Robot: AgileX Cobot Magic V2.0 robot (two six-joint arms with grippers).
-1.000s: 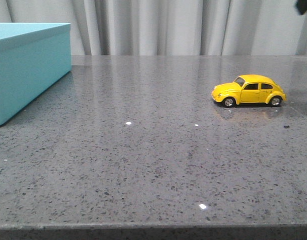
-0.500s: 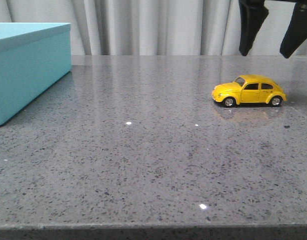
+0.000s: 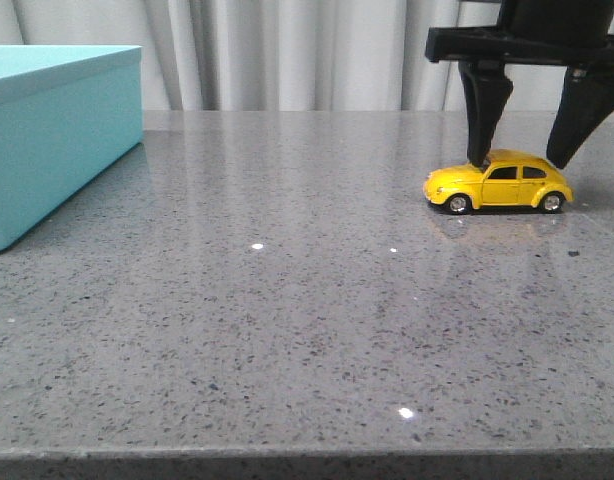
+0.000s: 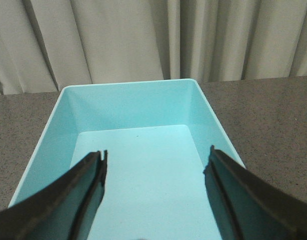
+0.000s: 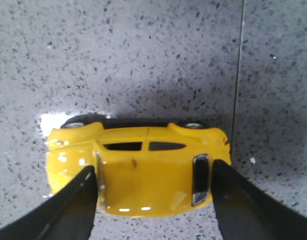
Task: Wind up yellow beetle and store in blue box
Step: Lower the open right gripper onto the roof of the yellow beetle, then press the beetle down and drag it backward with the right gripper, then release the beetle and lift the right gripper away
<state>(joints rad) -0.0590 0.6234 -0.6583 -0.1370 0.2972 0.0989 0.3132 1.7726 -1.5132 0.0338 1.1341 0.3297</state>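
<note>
Right pincer poised astride the yellow beetle, ready for a grasp.

The right pincer [image 3: 522, 160] hangs released over the yellow beetle [image 3: 498, 181], its fingers spread nose to tail so that closing would, I judge, clamp the car lengthwise for the wind-up pull. The toy stands on its wheels on the table [image 3: 287, 320], at about two o'clock from the table's middle, not yet gripped. The blue box [image 3: 57, 135] sits well apart at ten o'clock, open-topped; the left pincer [image 4: 156, 192] hovers part open, held back from it, likely waiting to receive.
</note>
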